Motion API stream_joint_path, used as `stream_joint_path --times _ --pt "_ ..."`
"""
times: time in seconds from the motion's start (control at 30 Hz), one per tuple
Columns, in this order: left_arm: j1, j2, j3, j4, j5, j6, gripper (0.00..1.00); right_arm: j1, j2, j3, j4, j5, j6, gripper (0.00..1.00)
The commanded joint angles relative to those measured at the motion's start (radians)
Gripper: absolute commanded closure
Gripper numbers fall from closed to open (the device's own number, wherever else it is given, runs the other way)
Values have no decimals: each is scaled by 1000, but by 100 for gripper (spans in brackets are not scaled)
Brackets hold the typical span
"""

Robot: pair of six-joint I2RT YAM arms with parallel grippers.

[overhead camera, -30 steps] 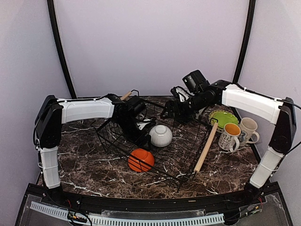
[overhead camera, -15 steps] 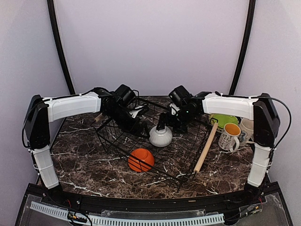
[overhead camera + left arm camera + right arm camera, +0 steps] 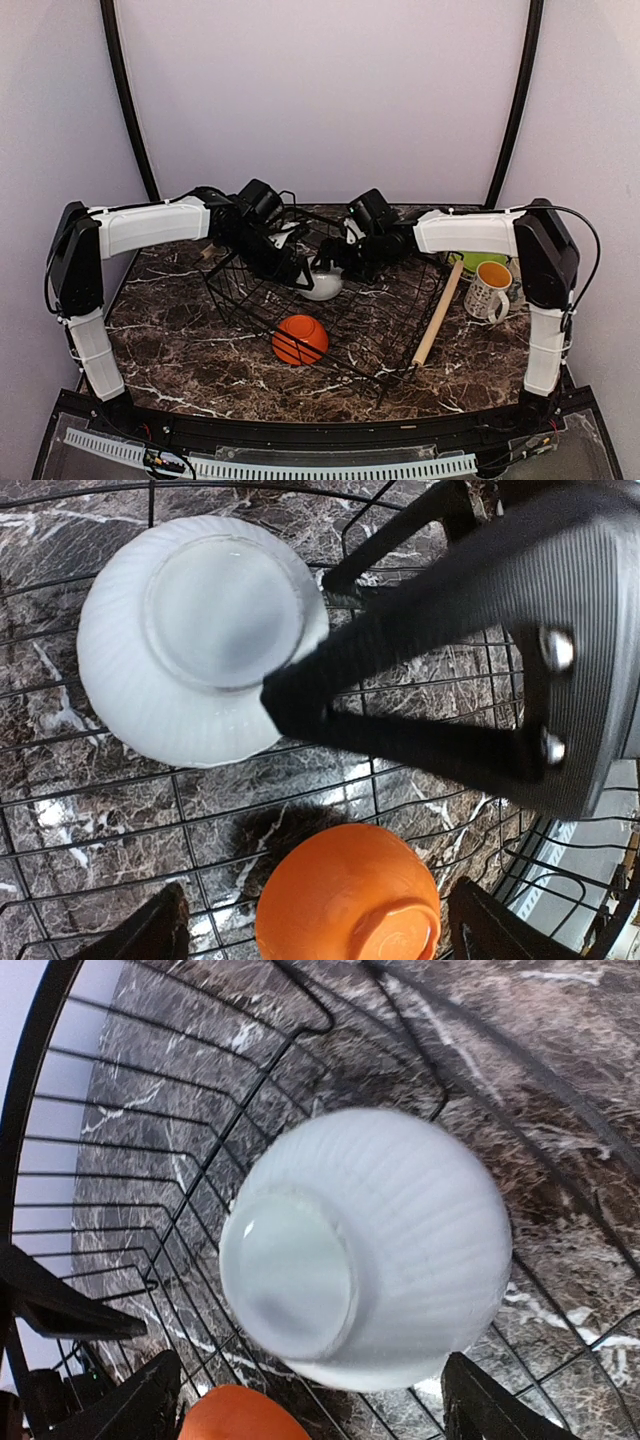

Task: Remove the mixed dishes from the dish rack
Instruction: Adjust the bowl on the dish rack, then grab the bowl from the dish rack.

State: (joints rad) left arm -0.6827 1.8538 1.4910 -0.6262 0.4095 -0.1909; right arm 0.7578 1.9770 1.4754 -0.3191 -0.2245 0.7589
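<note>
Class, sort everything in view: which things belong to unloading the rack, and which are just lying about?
Job: rack; white bowl and orange bowl inside it; green plate and mug, already out.
Just there: marble table; grey backdrop.

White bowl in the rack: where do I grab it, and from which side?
Come straight down and span the ribbed wall of the white bowl. It sits upside down, foot ring up, rim on the rack wires, so the rim likely can't be pinched.

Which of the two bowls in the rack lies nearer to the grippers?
The white bowl; the orange bowl lies farther off, toward the rack's near side.
</note>
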Motion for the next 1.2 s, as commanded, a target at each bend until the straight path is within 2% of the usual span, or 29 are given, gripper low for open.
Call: stream_joint_path --times 0.0,0.07,0.27,0.37,0.53,0.73,0.97,1.17 --pt "5 -72 -15 6 -40 -1 11 36 2 2 32 -47 38 7" --pt "5 -81 -17 4 -58 2 11 35 -33 -34 22 -6 78 1" --pt "5 -110 -22 12 -76 6 11 35 -104 -149 105 -3 297 1" --pt "5 -111 -24 17 -70 3 10 40 -103 -204 217 -28 444 1" --pt "5 -125 -25 17 -75 4 9 55 -112 -295 429 37 559 1" --pt "5 -142 -26 19 -72 2 7 56 -78 -325 524 84 667 1" --pt "5 -155 -26 24 -57 -1 6 68 0 -287 545 116 735 1" --pt "6 -165 -26 25 -49 -2 6 91 19 -249 443 176 756 1"
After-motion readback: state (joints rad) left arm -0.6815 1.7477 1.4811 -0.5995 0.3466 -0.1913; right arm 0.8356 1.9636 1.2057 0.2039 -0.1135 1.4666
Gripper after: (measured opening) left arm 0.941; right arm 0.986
